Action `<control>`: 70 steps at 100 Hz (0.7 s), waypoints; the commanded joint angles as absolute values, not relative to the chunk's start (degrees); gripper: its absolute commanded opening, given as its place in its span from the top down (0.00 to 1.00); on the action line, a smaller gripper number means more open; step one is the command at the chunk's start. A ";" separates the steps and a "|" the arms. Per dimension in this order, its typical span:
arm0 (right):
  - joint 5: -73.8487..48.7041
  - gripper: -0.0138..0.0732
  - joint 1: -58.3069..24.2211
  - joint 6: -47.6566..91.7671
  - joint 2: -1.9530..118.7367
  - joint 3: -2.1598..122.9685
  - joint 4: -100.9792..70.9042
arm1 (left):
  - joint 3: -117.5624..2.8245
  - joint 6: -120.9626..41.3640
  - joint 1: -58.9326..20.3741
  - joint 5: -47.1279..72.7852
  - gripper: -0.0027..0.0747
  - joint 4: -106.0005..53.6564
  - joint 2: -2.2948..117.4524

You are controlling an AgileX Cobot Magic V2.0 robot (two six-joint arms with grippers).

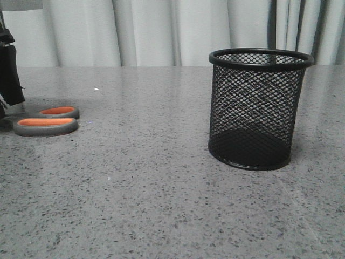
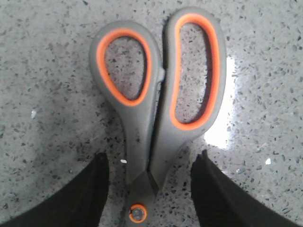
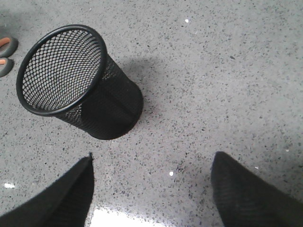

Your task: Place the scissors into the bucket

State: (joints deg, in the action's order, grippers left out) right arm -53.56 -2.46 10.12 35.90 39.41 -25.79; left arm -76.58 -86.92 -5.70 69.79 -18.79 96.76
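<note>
Grey speckled table (image 1: pixel 161 205), scissors (image 2: pixel 156 109) lying flat at its left edge, left gripper (image 2: pixel 149 189) part open astride the pivot, seemingly not touching, bucket (image 1: pixel 257 108) upright well right, right gripper (image 3: pixel 151 189) agape, empty.

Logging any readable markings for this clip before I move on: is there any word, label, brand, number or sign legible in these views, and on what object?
None can be read in any view.
Scissors: grey handles with orange lining and an orange pivot dot, no print visible; the blades are out of view.
Bucket: plain black mesh, no label showing.
Table: speckled grey surface, no markings.
Left hand and right hand: plain black fingers, no lettering.
</note>
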 commanded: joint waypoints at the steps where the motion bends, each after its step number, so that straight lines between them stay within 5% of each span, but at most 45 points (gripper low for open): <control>1: -51.20 0.30 -2.55 10.73 36.35 41.55 -27.29 | -78.26 -87.19 -6.21 71.53 0.49 -20.71 95.02; 70: -51.98 0.30 -2.55 10.73 36.35 41.55 -27.29 | -78.26 -89.10 -8.61 71.91 0.49 -20.72 99.38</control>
